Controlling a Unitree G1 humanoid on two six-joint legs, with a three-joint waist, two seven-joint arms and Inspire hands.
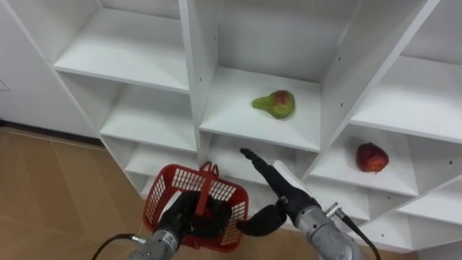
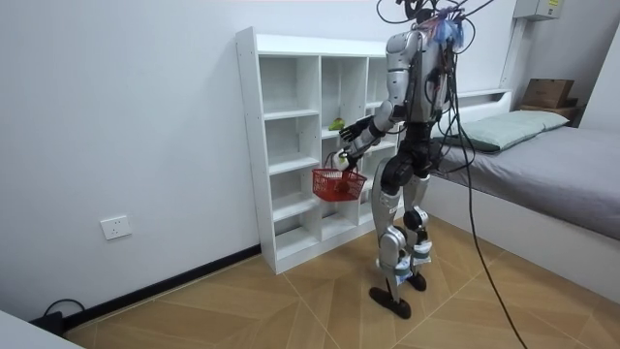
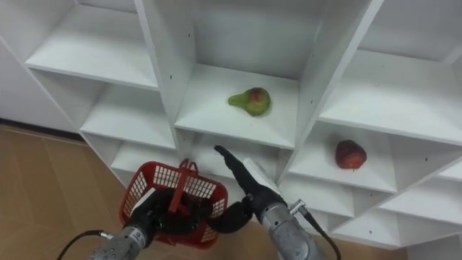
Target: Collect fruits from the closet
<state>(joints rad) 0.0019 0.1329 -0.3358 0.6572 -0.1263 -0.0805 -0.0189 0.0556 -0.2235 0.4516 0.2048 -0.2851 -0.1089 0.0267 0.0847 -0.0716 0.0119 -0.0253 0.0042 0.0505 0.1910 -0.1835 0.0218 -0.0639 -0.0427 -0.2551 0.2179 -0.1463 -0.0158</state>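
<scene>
Red plastic basket (image 1: 164, 191) hung before the white closet (image 1: 189, 65) from my left hand (image 1: 180, 215), which was curled tight round its upright handle; my right hand (image 1: 284, 186) reached toward the shelves with fingers (image 1: 254, 159) straight and slightly apart, thumb hanging low, holding nothing; it was below the pear's shelf and clear of the fruit. The green, red-flushed pear (image 1: 275, 104) lay on its side in the middle column; the red apple (image 1: 371, 157) sat one compartment right, a shelf lower. I stood upright on the wooden floor (image 1: 58, 195).
</scene>
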